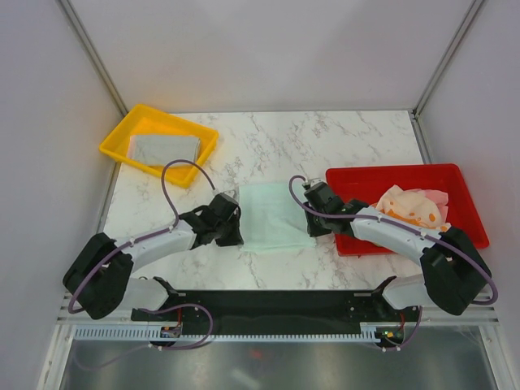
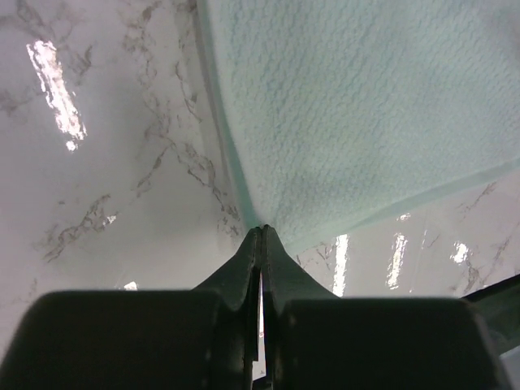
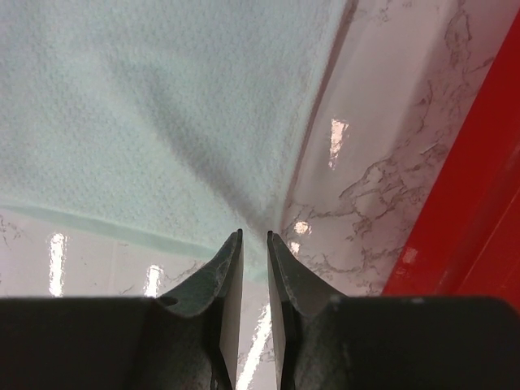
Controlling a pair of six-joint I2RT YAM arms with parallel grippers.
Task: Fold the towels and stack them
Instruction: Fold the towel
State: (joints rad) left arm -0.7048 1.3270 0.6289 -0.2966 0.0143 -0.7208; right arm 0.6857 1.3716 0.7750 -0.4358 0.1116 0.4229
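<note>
A mint green towel [image 1: 272,215] lies flat on the marble table between my two arms. My left gripper [image 1: 234,237] is at its near left corner. In the left wrist view the gripper [image 2: 262,230] is shut, pinching that corner of the towel [image 2: 357,106]. My right gripper [image 1: 313,229] is at the towel's near right corner. In the right wrist view the gripper [image 3: 253,234] has its jaws a narrow gap apart, with the edge of the towel [image 3: 162,106] just past the tips. A grey towel [image 1: 165,149] lies folded in the yellow tray [image 1: 114,151].
A red tray [image 1: 361,180] at the right holds a crumpled cream towel with orange shapes [image 1: 410,209] and a pale pink towel [image 1: 439,197]. Its red wall [image 3: 479,187] stands close beside my right gripper. Frame posts rise at the back corners.
</note>
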